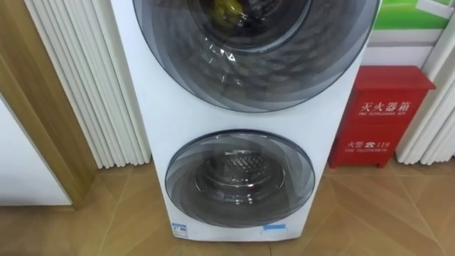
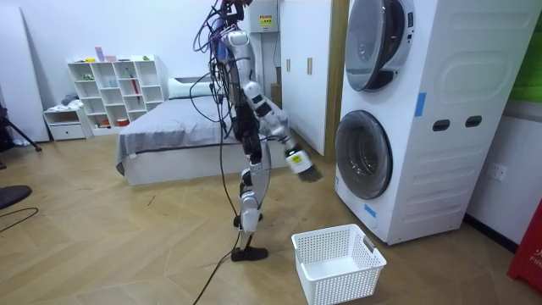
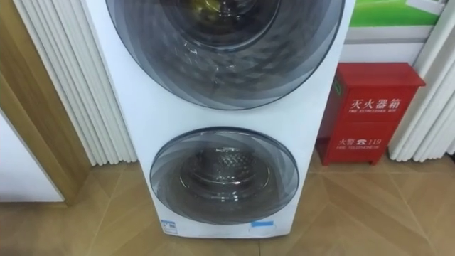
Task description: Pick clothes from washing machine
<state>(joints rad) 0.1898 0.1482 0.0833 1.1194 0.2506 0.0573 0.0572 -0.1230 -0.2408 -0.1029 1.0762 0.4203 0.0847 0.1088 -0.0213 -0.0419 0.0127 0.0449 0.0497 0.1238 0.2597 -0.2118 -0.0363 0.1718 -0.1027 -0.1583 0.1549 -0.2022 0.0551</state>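
Note:
I stand facing a white stacked washing machine (image 1: 178, 107) with two round glass doors. The upper door (image 1: 256, 50) is closed, and something yellowish (image 1: 227, 11) shows dimly behind its glass. Behind the closed lower door (image 1: 239, 178) I see a bare metal drum (image 1: 242, 171). In the room view my right hand (image 2: 301, 163) reaches out at about the lower door's (image 2: 364, 154) height, a short way off it and holding nothing that I can make out.
A white laundry basket (image 2: 339, 263) stands on the wooden floor beside me, in front of the machine. A red fire-equipment cabinet (image 1: 380, 117) stands right of the machine, with pale curtains (image 1: 85, 78) on its left. A bed (image 2: 169, 135) and a shelf (image 2: 114, 89) lie behind me.

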